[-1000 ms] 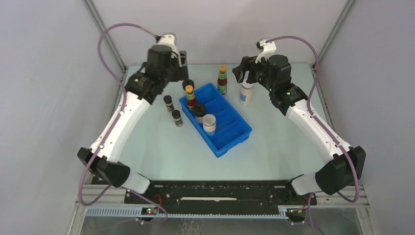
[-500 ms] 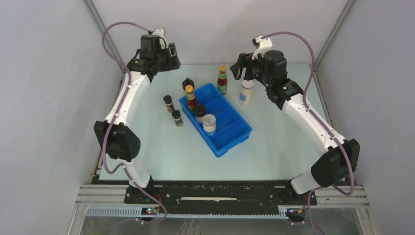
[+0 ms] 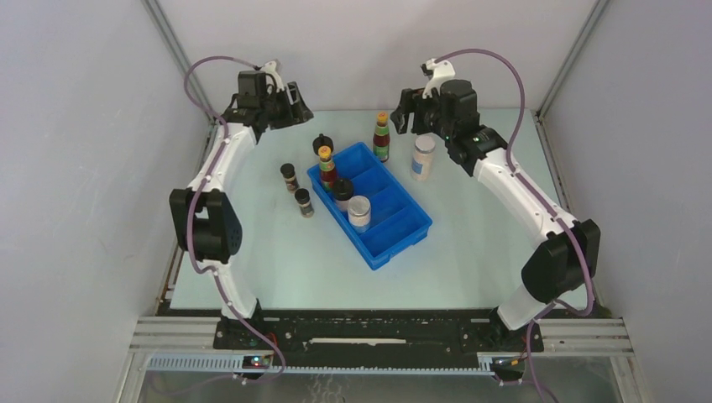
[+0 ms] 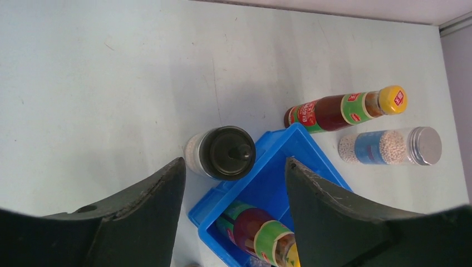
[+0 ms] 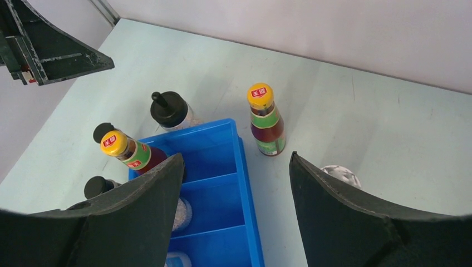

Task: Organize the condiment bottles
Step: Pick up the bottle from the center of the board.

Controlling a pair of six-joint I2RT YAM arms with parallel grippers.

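Note:
Both grippers hang high over the table's far end, open and empty. My left gripper (image 3: 294,102) (image 4: 234,162) looks down on a black-lidded jar (image 3: 321,145) (image 4: 225,153) standing just outside the far corner of the blue tray (image 3: 401,228) (image 4: 278,175). My right gripper (image 3: 405,115) (image 5: 235,159) is beyond the tray's far end. One dark-red bottle (image 3: 327,170) (image 5: 127,150), a black-lidded jar (image 3: 342,191) and a white-capped jar (image 3: 359,211) stand in the tray. A second dark-red bottle (image 3: 382,138) (image 5: 266,119) and a pale jar (image 3: 422,158) (image 5: 340,175) stand behind it.
Two short black-lidded spice jars (image 3: 289,176) (image 3: 304,202) stand on the table left of the tray. The enclosure's grey walls close in at the back and both sides. The tray's near compartments hold nothing.
The left arm has come down. My right gripper has moved off the pale jar, which stands free. The left gripper has turned.

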